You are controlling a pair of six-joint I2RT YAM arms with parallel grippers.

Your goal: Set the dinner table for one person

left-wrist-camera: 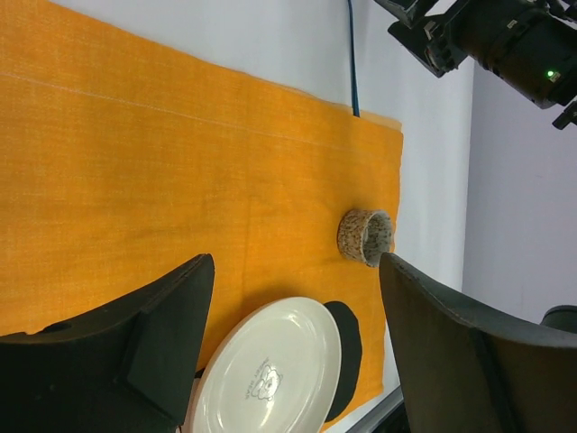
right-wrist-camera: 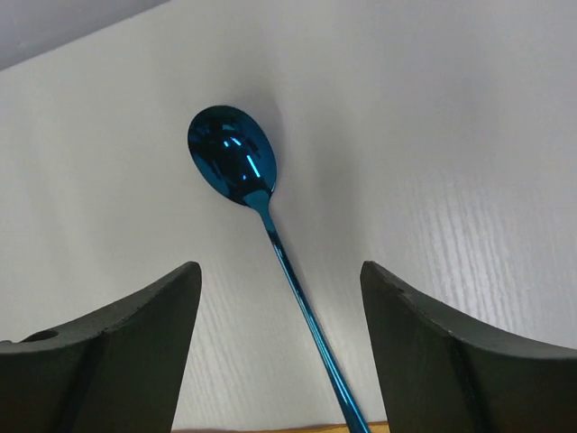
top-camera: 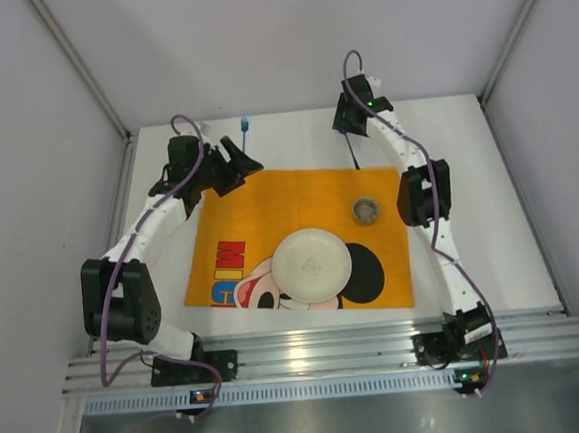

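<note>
The bench [top-camera: 500, 210] spans the whole area under both arms. The mat [top-camera: 269, 208] at its middle carries the plate [top-camera: 311, 264] and cup [top-camera: 366, 209]. Beyond the mat's far edge the spoon [right-wrist-camera: 230, 161] lies on bare bench, its handle running between the spread fingers of the right pincer [right-wrist-camera: 279, 271]. Best to drop straight down and pinch across the thin handle, tips brushing the surface, then lay it right of the plate. The left pincer [left-wrist-camera: 296, 262] is spread too, empty.

White plate [top-camera: 312, 265] and small cup [top-camera: 366, 209] on orange placemat [top-camera: 268, 203], white dinner table [top-camera: 500, 220] beneath
</note>
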